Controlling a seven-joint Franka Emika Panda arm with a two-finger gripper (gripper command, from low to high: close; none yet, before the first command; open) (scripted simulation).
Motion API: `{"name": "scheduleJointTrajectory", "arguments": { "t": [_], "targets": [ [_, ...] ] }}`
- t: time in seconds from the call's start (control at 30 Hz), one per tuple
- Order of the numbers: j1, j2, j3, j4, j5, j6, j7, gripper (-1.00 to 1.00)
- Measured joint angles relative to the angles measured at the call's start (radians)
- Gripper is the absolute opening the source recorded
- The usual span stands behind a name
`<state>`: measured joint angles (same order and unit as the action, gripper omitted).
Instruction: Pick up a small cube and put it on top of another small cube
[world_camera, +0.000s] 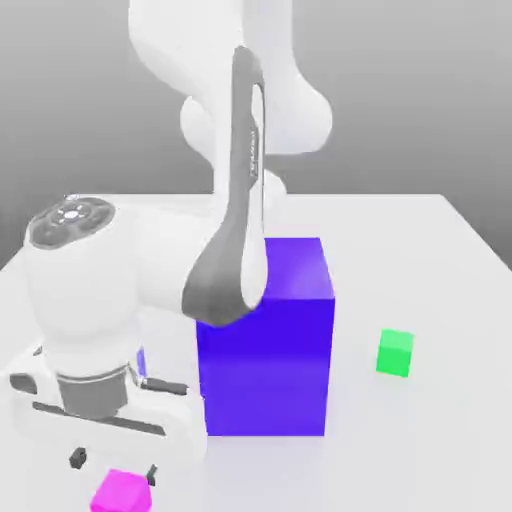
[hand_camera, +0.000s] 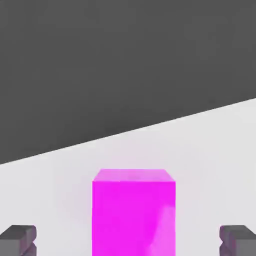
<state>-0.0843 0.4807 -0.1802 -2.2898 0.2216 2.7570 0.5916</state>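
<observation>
The small magenta cube (world_camera: 122, 491) rests on the white table at the front of the exterior view's left. My gripper (world_camera: 113, 464) hangs just above it, open, with one dark fingertip (world_camera: 77, 458) on each side of the cube's top. In the hand view the magenta cube (hand_camera: 133, 212) sits midway between the two grey fingertips (hand_camera: 19, 239), with wide gaps on both sides. A small green cube (world_camera: 395, 353) lies on the table toward the exterior view's right.
A big blue-purple block (world_camera: 268, 340) stands in the middle of the table (world_camera: 420, 250), between the magenta cube and the green one. The arm's white links rise behind and over it. The table's far edge runs across the hand view.
</observation>
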Motion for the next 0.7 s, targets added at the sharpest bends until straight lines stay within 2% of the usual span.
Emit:
{"name": "scheduleJointTrajectory", "arguments": {
  "t": [0.03, 0.27, 0.43, 0.7],
  "targets": [
    [-0.009, 0.026, 0.011, 0.006, 0.009, 0.02, -0.007, -1.0],
    [-0.01, 0.028, 0.011, 0.006, 0.009, 0.02, -0.006, -1.0],
    [0.023, -0.119, -0.029, -0.023, -0.042, -0.082, 0.029, -1.0],
    [0.16, -0.355, 0.172, -0.238, -0.096, -0.079, -0.242, -1.0]
  ]
}}
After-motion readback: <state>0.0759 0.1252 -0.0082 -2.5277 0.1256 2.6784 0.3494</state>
